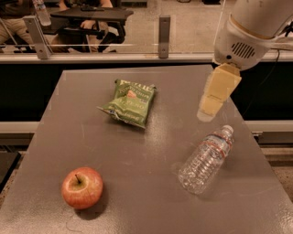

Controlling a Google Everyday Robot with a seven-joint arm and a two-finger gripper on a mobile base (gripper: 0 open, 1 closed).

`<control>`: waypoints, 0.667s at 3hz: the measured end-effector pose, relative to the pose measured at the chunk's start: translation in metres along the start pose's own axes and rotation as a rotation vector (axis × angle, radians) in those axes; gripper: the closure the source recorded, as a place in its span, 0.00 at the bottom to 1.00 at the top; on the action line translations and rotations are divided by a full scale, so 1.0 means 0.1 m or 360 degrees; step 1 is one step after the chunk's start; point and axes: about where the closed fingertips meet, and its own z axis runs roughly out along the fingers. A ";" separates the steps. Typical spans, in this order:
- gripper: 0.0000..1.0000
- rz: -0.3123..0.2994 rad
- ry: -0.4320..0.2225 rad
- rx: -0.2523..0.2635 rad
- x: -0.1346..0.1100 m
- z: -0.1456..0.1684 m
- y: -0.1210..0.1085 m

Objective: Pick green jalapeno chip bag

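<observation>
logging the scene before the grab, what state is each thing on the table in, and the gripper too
green jalapeno chip bag: lying flat on the table, not gripped
apple: sitting stem up, near the front left
water bottle: lying on its side, cap on
gripper: in the air over the right side, holding nothing, well apart from the bag

The arm [274, 13] comes in from the upper right, its bulky white wrist housing [247, 36] held high over the far right edge of the counter [137, 183]. Beneath it the pale yellowish tool [207, 113] hangs in the air, slanting down toward the counter's middle.
</observation>
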 end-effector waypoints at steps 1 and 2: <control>0.00 0.0108 -0.0020 0.0018 -0.38 0.27 -0.08; 0.00 0.0174 -0.0017 0.0034 -0.78 0.72 -0.13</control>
